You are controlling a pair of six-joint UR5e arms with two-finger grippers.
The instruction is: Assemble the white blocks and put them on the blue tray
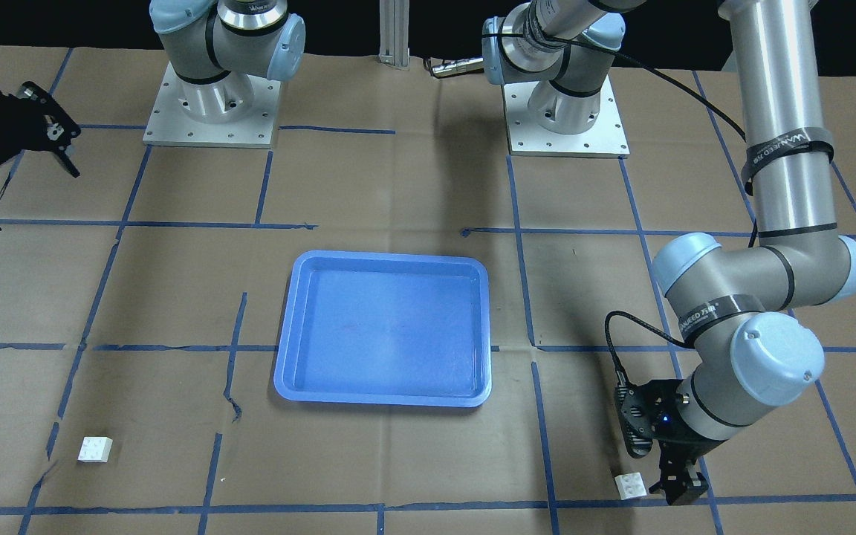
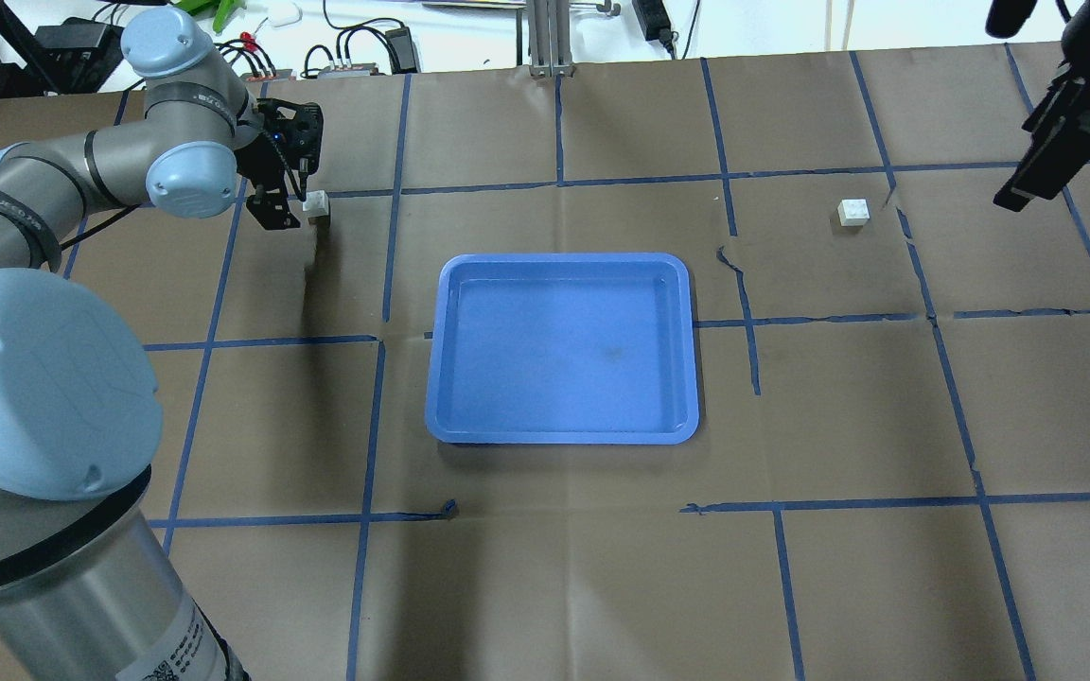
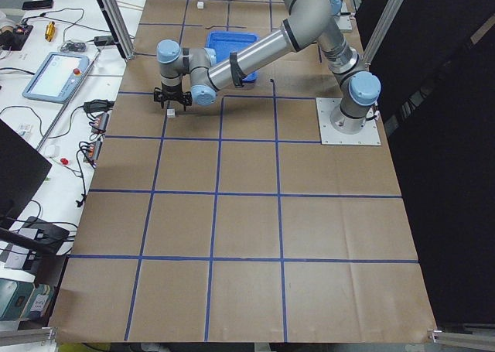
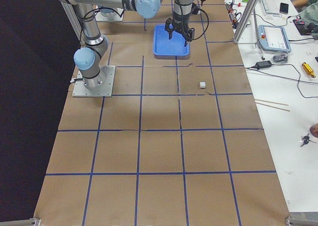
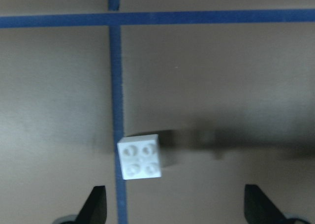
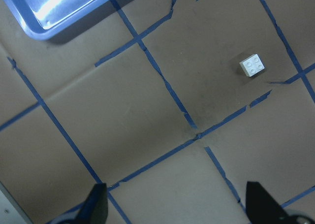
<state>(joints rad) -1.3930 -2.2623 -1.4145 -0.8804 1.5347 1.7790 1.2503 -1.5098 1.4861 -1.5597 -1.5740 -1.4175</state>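
The left arm reaches to the upper left of the overhead view, and the left hand (image 5: pixel 177 210) sits low over the worktop (image 2: pixel 554 577). Its wrist camera shows the two fingertips (image 5: pixel 96 204) spread wide at the bottom corners of the frame, gripping nothing. One white block (image 5: pixel 140 156) stands studs-up just ahead of them, lower left of centre and nearer the left-side fingertip. Its edge lies on a blue tape line (image 5: pixel 114 86). In the front-facing view this block is at the lower right, just beside the hand, with a sliver of brown paper between them.

The right hand (image 6: pixel 177 211) hangs in the upper right corner of the overhead view, raised off the worktop. Its own camera shows the fingers wide apart and holding nothing. The second white block (image 2: pixel 853 211) lies studs-up on the paper, left of that hand in the overhead view and apart from it.

The blue tray (image 2: pixel 559 261) lies flat at the centre of the overhead view. Both blocks sit outside it, one on each side and well apart.
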